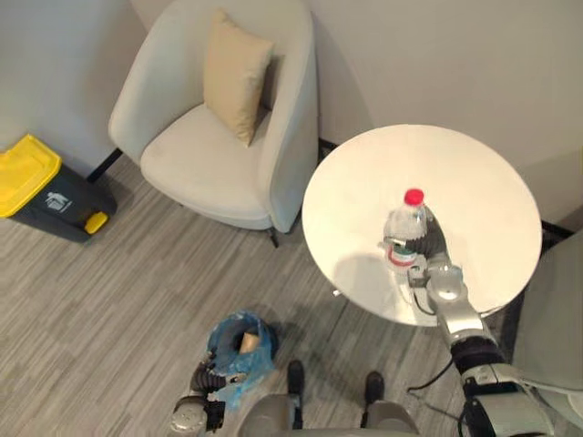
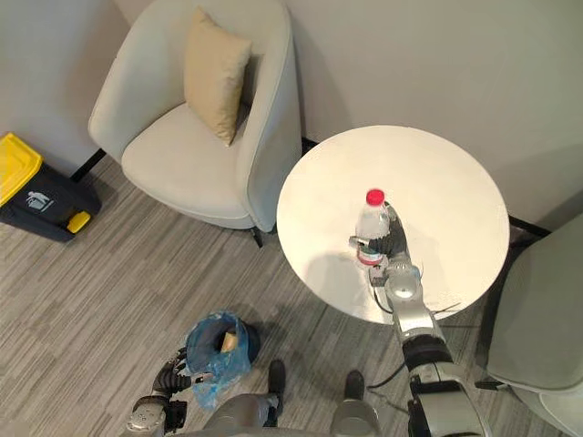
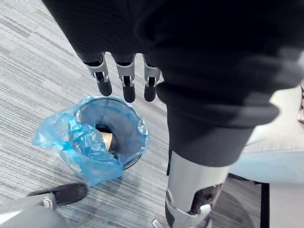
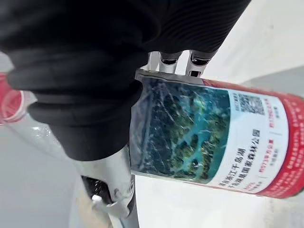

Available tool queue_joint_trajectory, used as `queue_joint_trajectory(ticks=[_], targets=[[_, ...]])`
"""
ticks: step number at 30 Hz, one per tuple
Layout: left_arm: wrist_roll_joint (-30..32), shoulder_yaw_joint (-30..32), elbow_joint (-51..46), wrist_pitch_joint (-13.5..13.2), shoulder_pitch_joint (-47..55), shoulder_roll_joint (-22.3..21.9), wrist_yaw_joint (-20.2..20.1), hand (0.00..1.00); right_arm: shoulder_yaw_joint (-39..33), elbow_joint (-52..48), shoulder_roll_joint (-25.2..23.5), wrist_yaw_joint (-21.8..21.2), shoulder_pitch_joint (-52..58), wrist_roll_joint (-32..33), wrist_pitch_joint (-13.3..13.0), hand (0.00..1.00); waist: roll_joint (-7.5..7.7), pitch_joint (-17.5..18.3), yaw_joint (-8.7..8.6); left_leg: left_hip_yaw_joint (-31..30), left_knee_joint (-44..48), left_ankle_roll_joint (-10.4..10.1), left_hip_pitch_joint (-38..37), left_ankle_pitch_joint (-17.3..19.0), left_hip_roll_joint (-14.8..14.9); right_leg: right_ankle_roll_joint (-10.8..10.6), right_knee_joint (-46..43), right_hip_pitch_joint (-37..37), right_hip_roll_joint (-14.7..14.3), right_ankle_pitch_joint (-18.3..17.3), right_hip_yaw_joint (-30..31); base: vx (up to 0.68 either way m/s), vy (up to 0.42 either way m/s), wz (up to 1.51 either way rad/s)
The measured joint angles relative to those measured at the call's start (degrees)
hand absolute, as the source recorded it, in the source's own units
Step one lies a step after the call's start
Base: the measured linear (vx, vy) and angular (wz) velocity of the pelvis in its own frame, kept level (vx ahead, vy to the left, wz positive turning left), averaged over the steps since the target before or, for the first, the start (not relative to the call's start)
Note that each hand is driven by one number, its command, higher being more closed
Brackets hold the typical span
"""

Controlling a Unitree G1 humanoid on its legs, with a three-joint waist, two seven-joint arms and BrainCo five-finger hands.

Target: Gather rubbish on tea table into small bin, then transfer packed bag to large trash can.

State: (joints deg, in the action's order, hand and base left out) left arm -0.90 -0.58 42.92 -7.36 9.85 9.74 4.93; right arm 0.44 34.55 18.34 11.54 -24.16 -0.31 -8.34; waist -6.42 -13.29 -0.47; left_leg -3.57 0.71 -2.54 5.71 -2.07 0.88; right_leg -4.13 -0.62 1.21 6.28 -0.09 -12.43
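Observation:
A clear plastic bottle (image 1: 407, 226) with a red cap and a green-and-red label stands upright on the round white tea table (image 1: 474, 182). My right hand (image 1: 428, 266) reaches it from the near edge and is closing on its lower part; in the right wrist view the fingers (image 4: 164, 59) wrap behind the label (image 4: 209, 137). The small bin (image 1: 239, 350), lined with a blue bag (image 3: 76, 142), sits on the floor by my left side and holds a brownish item (image 1: 248, 342). My left hand (image 3: 126, 80) hangs open just above the bin.
A black trash can with a yellow lid (image 1: 46, 187) stands against the wall at far left. A beige armchair (image 1: 209, 155) with a tan cushion (image 1: 233, 73) is beside the table. Another pale chair (image 2: 547, 319) sits at the right.

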Motion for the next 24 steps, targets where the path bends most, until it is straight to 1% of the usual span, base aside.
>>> queue_joint_trajectory(ticks=[2,4,7,12,14,16,17,19,21,22,24], targets=[[-0.8,0.0,-0.1,0.0,0.0,0.0,0.0,0.00,0.0,0.6,0.2,0.7,-0.8,0.7,0.0,1.00,-0.07,-0.6,0.29,-0.8,0.0,0.0,0.3,0.0,0.0,0.1,-0.1,0.1,-0.1,-0.1,-0.3,-0.05,-0.009,0.15],[-0.9,0.0,-0.1,0.0,0.0,0.0,0.0,0.00,-0.1,0.6,0.2,0.9,-0.5,2.3,0.1,1.00,-0.29,-0.8,1.03,-1.0,0.1,0.0,0.4,0.0,0.1,0.1,-0.1,0.1,-0.1,-0.1,-0.3,-0.06,-0.005,0.04],[-1.3,0.0,-0.3,0.0,0.0,0.0,0.0,0.00,-0.1,-0.6,0.2,0.9,0.5,2.5,0.1,1.00,-0.62,-0.9,1.14,-1.1,0.1,0.1,0.4,0.1,0.1,0.1,-0.3,0.2,-0.1,-0.4,-0.2,-0.09,0.005,0.03],[-1.3,0.2,-0.3,0.0,0.2,-0.3,0.0,0.00,-0.7,-14.6,0.1,0.8,9.3,2.4,-0.2,1.00,-0.60,-0.9,1.02,-1.3,0.1,0.2,-0.2,0.1,0.1,-0.2,-1.3,0.0,0.0,-0.8,0.1,-0.06,0.002,-0.01],[-1.2,0.3,-0.2,0.0,0.2,-0.6,0.0,0.00,-1.1,-20.2,-0.2,0.6,12.1,1.8,-0.5,1.00,-0.57,-0.9,0.58,-1.3,0.1,0.2,-0.4,0.1,0.1,-0.4,-1.5,-0.1,-0.1,-0.9,0.2,-0.04,-0.002,-0.03],[-1.2,0.3,-0.1,0.0,0.2,-1.0,0.0,0.00,-1.4,-23.7,-1.1,0.6,14.1,1.5,-1.6,1.00,-0.36,-0.8,-0.25,-1.5,0.1,0.2,-0.6,0.1,0.1,-0.4,-1.5,-0.4,-0.1,-0.9,0.1,-0.02,-0.002,0.01],[-1.2,0.3,-0.1,0.0,0.2,-1.1,0.0,0.00,-1.4,-24.9,-1.4,0.6,14.7,1.2,-1.6,1.00,-0.31,-0.8,-0.28,-1.5,0.1,0.2,-0.8,0.1,0.2,-0.4,-1.5,-0.6,-0.2,-0.9,0.0,0.00,0.000,0.00],[-1.2,0.3,-0.1,0.0,0.1,-1.5,0.1,0.00,-1.4,-28.8,-2.4,0.0,17.5,-0.1,-2.2,1.00,0.02,-0.7,-0.42,-1.5,0.1,0.1,-1.7,0.1,0.1,-0.6,-1.4,-1.5,-0.2,-1.1,0.0,0.00,-0.005,0.02],[-1.2,0.3,-0.1,0.0,0.2,-1.7,0.1,0.00,-0.5,-34.3,-4.3,-1.4,21.4,-0.3,-3.2,1.00,0.85,-0.2,-0.47,-1.9,0.1,0.2,-2.2,0.3,0.2,-0.2,-2.1,-1.9,-0.2,-1.9,-0.2,-0.01,-0.014,0.07],[-1.2,0.4,-0.1,0.1,0.2,-1.7,0.1,0.00,0.2,-35.1,-4.8,-1.8,22.2,-0.3,-3.7,1.00,1.12,-0.1,-0.47,-2.1,0.1,0.2,-2.2,0.3,0.3,-0.1,-2.4,-1.9,-0.2,-2.0,-0.4,-0.01,-0.018,0.11],[-1.3,0.8,-0.1,0.0,0.2,-1.8,0.2,0.00,2.8,-38.1,-6.3,-3.1,24.8,-0.2,-4.6,1.00,2.45,0.7,-0.39,-3.1,0.4,0.2,-2.3,0.3,0.2,0.0,-3.7,-2.1,-0.1,-3.1,-1.3,-0.01,-0.023,0.22]])
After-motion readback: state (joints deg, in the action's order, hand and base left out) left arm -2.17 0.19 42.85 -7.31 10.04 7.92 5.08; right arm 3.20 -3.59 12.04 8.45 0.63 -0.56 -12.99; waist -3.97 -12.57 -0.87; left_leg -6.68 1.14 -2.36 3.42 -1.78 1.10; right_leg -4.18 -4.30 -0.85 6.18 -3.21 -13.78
